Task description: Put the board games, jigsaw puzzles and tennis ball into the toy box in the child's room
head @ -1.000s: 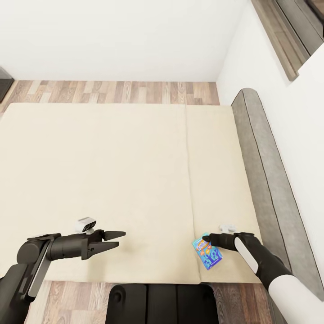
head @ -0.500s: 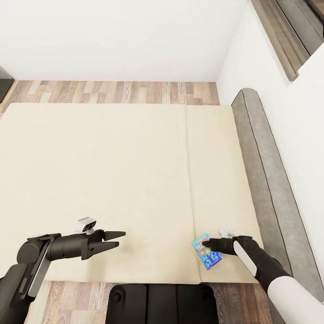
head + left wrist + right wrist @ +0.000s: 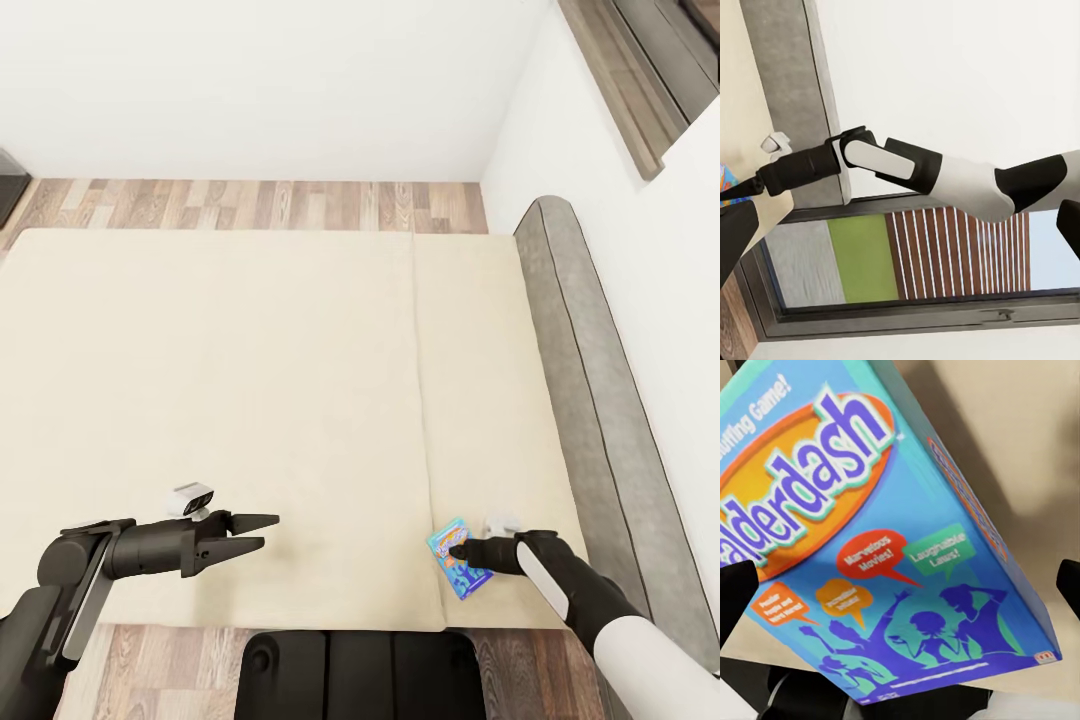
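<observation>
A small blue board game point(image 3: 462, 567), printed "Balderdash", lies flat on the cream bed point(image 3: 250, 380), close to its near edge and just right of the seam. My right gripper point(image 3: 455, 548) hovers right over the box's top, open. In the right wrist view the box point(image 3: 892, 547) is very close, and the dark fingertips point(image 3: 735, 596) stand wide apart at either side of it. My left gripper point(image 3: 268, 530) is open with nothing in it, low over the bed's near left part. In the left wrist view a sliver of the box point(image 3: 724, 180) shows beside the right arm.
A padded grey headboard point(image 3: 590, 380) runs along the bed's right side against the white wall. Wood plank floor point(image 3: 250, 205) lies beyond the bed's far edge. My dark base point(image 3: 360, 670) stands at the bed's near edge. A window point(image 3: 907, 255) sits above the headboard.
My right gripper has sunk closer onto the blue box and its arm has drawn back a little toward me. The left arm has stayed still.
</observation>
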Robot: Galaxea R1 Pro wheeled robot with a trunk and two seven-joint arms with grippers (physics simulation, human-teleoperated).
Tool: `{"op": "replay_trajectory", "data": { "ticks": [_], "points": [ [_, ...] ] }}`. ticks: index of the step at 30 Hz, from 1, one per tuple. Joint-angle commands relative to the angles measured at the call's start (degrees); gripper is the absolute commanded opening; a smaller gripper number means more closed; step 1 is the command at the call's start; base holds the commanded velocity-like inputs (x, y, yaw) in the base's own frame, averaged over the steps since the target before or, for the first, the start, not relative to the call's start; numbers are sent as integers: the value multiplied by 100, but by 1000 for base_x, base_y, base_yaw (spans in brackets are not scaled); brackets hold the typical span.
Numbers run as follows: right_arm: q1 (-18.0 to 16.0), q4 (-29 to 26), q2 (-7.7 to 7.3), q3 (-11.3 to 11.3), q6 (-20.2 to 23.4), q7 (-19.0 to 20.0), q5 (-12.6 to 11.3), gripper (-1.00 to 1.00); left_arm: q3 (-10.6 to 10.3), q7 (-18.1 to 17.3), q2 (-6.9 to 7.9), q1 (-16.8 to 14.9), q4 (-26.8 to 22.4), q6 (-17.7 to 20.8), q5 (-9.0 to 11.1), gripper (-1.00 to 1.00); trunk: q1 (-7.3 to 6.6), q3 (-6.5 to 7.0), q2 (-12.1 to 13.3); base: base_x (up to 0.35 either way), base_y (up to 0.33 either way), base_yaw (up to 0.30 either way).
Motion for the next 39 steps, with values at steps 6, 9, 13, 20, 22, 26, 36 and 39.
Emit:
{"op": "replay_trajectory", "data": {
  "ticks": [6,9,13,20,22,26,36,39],
  "points": [
    [-3,0,48,22,12,18,12,100,-1,-21,1,-2,-2,61,-3,100,3,-6,-9,0,0,0],
    [-3,1,183,34,11,19,17,100,-1,-21,1,-2,-2,61,-4,100,3,-6,-9,0,0,0],
    [-3,2,362,132,10,19,19,100,-1,-21,1,-2,-2,61,-6,100,3,-6,-9,0,0,0],
    [-3,2,469,185,10,19,19,100,-1,-21,1,-2,0,61,-11,100,3,-6,-9,0,0,0],
    [-3,2,485,187,14,19,19,100,-1,-21,1,-2,2,61,-11,100,3,-6,-9,0,0,0],
    [-3,2,558,189,18,19,16,100,-1,-21,1,-2,0,61,-11,100,3,-6,-9,0,0,0],
    [-3,2,769,190,35,19,18,100,-1,-21,1,-2,6,61,-11,100,3,-6,-9,0,0,0],
    [-3,2,789,190,59,19,19,100,-1,-21,1,-2,5,61,-11,100,3,-6,-9,0,0,0]
  ]
}}
